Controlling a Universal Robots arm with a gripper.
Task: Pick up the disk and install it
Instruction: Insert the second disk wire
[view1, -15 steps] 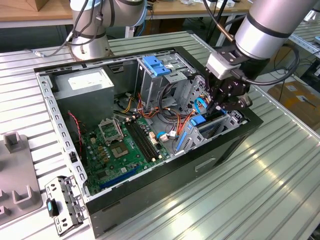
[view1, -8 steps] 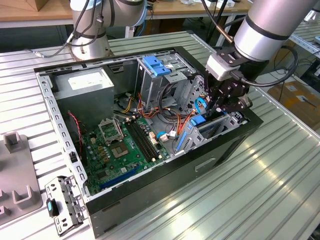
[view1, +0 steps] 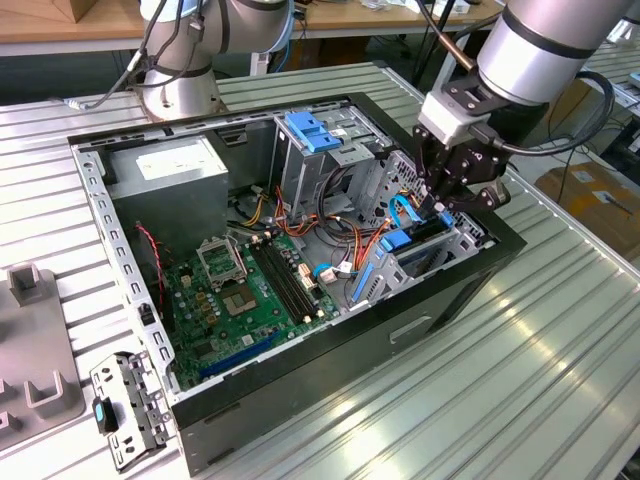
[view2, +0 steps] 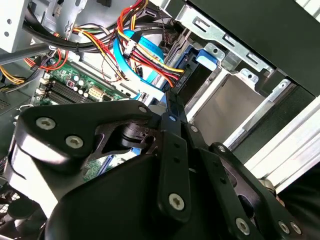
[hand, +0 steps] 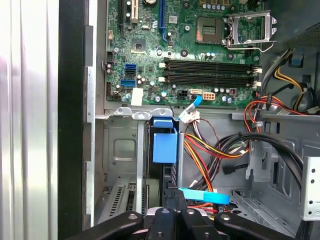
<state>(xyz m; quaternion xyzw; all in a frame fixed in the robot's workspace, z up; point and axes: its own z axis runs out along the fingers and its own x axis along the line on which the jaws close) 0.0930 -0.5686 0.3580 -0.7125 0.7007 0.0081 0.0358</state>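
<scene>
The gripper (view1: 447, 205) is down in the drive cage (view1: 455, 245) at the corner of the PC case (view1: 300, 395). The disk (hand: 164, 145) stands on edge in there, blue rail showing. The jaws stand shut. Probably stiff, heavyish and shock-sensitive, so grab the side rails.

Light fell bright and even from overhead. In the exterior view the ribbed metal worktop (view1: 520, 340) carried pale glare streaks toward 5 o'clock, and the arm's silver shell (view1: 540, 45) at 1 o'clock shone with a soft highlight. The open computer case (view1: 300, 250) held mild shadow along its inner walls. In the second wrist view the black linkage (view2: 150, 190) loomed close and soft-edged, while cables (view2: 145, 55) behind stayed sharp. In the first wrist view the worktop at 9 o'clock washed nearly white.
</scene>
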